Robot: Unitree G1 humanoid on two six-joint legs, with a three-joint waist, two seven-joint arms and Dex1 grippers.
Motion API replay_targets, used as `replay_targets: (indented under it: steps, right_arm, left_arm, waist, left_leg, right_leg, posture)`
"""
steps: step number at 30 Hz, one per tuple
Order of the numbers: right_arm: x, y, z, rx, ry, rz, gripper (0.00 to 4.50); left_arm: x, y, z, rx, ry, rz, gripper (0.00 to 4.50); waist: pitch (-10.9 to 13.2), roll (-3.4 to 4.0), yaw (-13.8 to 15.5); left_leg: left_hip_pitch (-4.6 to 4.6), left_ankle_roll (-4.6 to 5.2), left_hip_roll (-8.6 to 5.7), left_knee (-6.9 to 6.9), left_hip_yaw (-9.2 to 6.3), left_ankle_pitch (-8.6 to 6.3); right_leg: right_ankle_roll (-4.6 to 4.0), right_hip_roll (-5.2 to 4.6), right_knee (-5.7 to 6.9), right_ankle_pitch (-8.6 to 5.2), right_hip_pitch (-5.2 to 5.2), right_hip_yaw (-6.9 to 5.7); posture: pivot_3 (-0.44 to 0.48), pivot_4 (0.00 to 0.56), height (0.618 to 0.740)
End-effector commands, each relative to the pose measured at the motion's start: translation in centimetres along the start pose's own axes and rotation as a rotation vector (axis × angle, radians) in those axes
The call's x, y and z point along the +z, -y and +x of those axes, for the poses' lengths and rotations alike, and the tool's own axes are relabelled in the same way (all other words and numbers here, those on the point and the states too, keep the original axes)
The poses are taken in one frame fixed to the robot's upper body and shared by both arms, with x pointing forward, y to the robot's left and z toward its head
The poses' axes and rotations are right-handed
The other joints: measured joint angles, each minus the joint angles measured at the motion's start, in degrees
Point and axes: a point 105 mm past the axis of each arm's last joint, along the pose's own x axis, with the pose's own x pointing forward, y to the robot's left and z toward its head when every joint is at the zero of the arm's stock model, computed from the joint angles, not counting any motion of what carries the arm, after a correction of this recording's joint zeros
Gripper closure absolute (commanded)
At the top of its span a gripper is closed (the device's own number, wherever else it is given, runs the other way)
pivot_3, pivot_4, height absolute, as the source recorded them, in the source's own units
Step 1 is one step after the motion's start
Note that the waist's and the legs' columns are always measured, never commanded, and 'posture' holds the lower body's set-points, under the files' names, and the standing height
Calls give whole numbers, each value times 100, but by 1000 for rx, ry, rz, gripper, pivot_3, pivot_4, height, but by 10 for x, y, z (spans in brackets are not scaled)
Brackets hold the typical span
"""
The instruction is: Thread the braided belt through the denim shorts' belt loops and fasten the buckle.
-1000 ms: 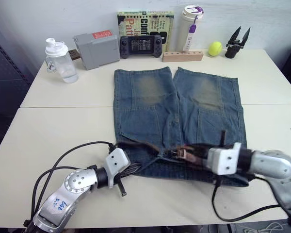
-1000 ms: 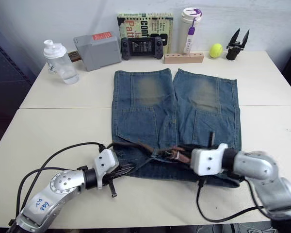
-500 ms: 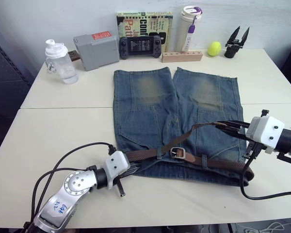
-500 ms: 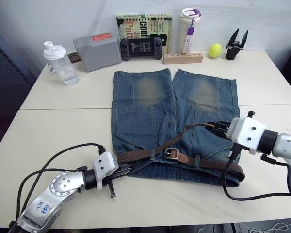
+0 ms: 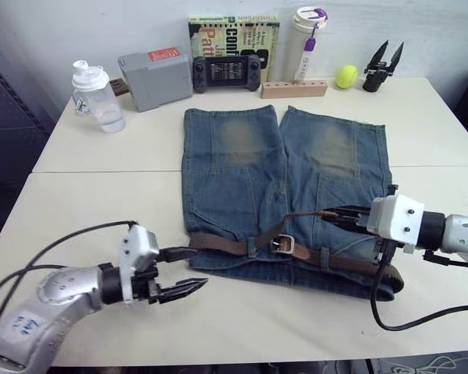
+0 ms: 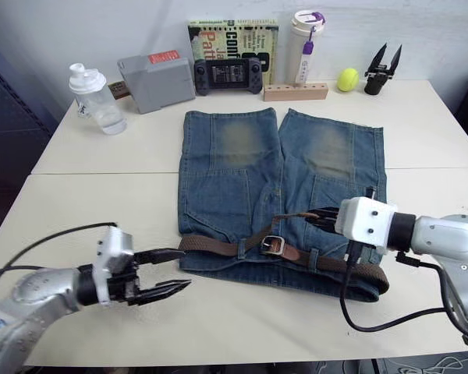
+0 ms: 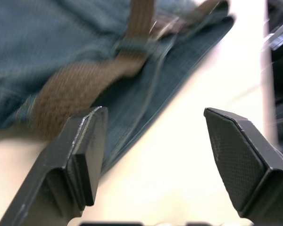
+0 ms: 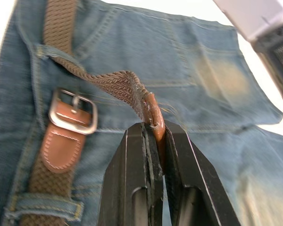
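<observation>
Belt [image 5: 242, 246] is soft and floppy, so my right jaws [image 8: 153, 129] pinch its stiff tip while my left jaws [image 5: 179, 273] hang open.

The left arm is reaching in low from the near left, forearm lying almost level — its left gripper [image 5: 179, 273] is pointing right with both black fingers spread wide, gripping nothing. The right arm is coming in from the near right edge, wrist pointing left — its right gripper [image 6: 320, 217] is pinching the belt's leather tip [image 8: 153, 115] tightly.
</observation>
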Motion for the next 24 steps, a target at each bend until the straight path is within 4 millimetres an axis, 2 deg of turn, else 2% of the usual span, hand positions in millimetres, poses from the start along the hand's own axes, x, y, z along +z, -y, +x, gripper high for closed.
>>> replay_targets:
  steps: [1,4,7,12,17,24]
  right_arm:
    - [16,-2,7,43,29,-73,4500]
    - [22,-4,15,64,53,-87,4500]
    - [24,-3,22,65,60,-92,4500]
    - [25,-3,31,58,64,-93,4500]
    - [29,-2,36,41,83,-97,4500]
    - [34,-3,40,32,109,-101,4500]
  left_arm:
    - [36,-15,-8,25,116,25,919]
    - [40,-47,7,161,56,171,919]
    - [37,-57,31,168,2,279,919]
    - [34,-46,75,67,39,284,919]
    - [23,-41,101,35,22,287,919]
    - [24,-36,125,5,38,292,919]
  waist:
    - [1,0,-6]
    - [1,0,0]
    - [7,-9,-9]
    - [17,-25,-4]
    - [18,-27,-9]
    - [20,-31,5]
  left_leg:
    - [-1,0,-4,3,0,0]
    - [-1,0,-21,3,3,0]
    - [1,-1,-26,-1,12,0]
    - [-6,-1,-23,-4,27,0]
    - [-4,-1,-20,-4,26,0]
    - [-8,0,-21,0,22,0]
  right_leg:
    - [0,2,1,0,0,-2]
    - [1,10,-2,1,2,-12]
    - [3,16,-5,2,2,-12]
    - [4,19,-5,2,-3,-12]
    - [4,21,-3,2,-7,-10]
    - [5,19,-2,3,-7,-12]
  posture:
    - [0,150,731]
    - [0,150,731]
    - [0,150,731]
    - [0,150,731]
    - [0,150,731]
    - [0,150,731]
